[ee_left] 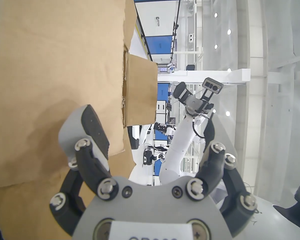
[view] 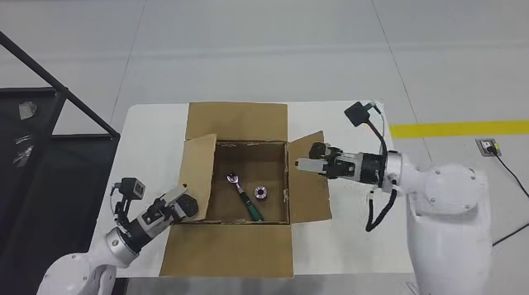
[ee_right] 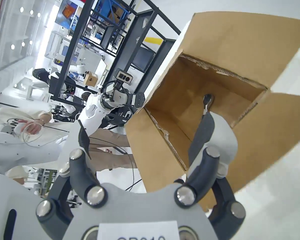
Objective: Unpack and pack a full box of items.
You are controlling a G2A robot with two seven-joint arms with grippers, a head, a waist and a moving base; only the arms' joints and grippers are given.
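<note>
An open cardboard box (view: pixel 248 121) stands mid-table with its flaps spread. On its floor lie a green-handled ratchet wrench (view: pixel 245 197) and a small round metal piece (view: pixel 261 192). My left gripper (view: pixel 192 206) is open beside the left flap's near corner. In the left wrist view that gripper (ee_left: pixel 152 131) has one finger (ee_left: pixel 95 128) in front of the flap (ee_left: pixel 52 76). My right gripper (view: pixel 299 165) is open at the right flap's top edge. Seen from the right wrist, the near flap (ee_right: pixel 152 151) is in view beyond this gripper, and the wrench head (ee_right: pixel 207 100) shows inside.
The white table (view: pixel 355 237) has bare surface to the right and front right of the box. A black rack (view: pixel 33 146) stands off the table's left side. A small power socket (view: pixel 486 146) lies on the floor at the right.
</note>
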